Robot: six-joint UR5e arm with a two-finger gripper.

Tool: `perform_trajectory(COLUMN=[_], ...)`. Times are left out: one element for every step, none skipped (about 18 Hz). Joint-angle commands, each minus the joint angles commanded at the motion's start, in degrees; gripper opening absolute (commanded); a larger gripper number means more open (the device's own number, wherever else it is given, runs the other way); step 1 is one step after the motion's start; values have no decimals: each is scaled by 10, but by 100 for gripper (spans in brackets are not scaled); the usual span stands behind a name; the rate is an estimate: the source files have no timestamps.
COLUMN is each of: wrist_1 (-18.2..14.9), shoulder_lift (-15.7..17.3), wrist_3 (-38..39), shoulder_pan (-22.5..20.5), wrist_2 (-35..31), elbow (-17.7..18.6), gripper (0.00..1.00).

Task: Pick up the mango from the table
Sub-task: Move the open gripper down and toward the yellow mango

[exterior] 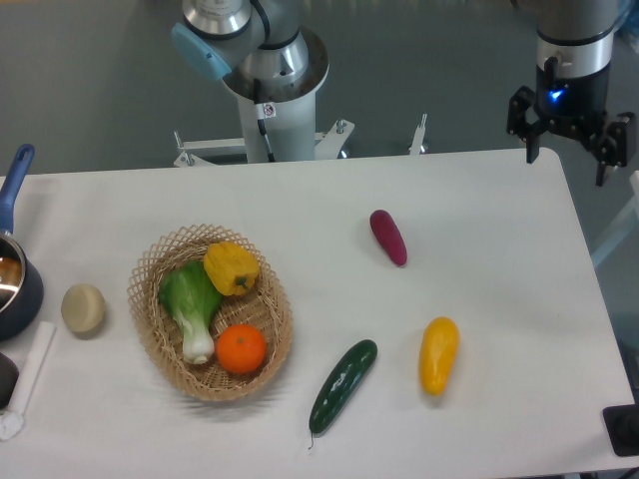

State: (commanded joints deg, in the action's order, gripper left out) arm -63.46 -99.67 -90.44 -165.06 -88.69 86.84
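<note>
The mango (438,355) is a smooth yellow oval, orange at its upper end, lying on the white table (479,230) at the front right. The dark green cucumber (342,385) lies just left of it. My gripper (569,152) hangs at the table's far right corner, well above and behind the mango. Its two dark fingers are spread apart and hold nothing.
A wicker basket (150,299) at the left holds a yellow bell pepper (231,268), a bok choy (192,304) and an orange (241,349). A purple eggplant (388,238) lies mid-table. A beige round item (83,308) and a blue pot (12,284) sit at the left edge.
</note>
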Motion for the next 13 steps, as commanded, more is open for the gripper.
perform_trajectory(wrist_1=[0, 0, -3, -4, -4, -4, -3, 1, 1, 2, 2, 2, 3], shoulder_lift=[0, 0, 0, 0, 0, 0, -1, -2, -3, -4, -5, -6, -7], wrist_3=[0, 0, 0, 0, 3, 4, 4, 8, 13, 19, 31, 51, 76], shoulder_pan=[0, 1, 3, 5, 8, 10, 10, 11, 13, 14, 14, 15, 22], wrist_2=[1, 1, 0, -3, -5, -5, -6, 0, 2, 4, 10, 11, 11], elbow=[0, 2, 2, 2, 2, 3, 3, 12, 17, 21, 22, 22, 21], gripper=[100, 100, 100, 100, 100, 100, 100, 100, 100, 100, 100, 100, 100])
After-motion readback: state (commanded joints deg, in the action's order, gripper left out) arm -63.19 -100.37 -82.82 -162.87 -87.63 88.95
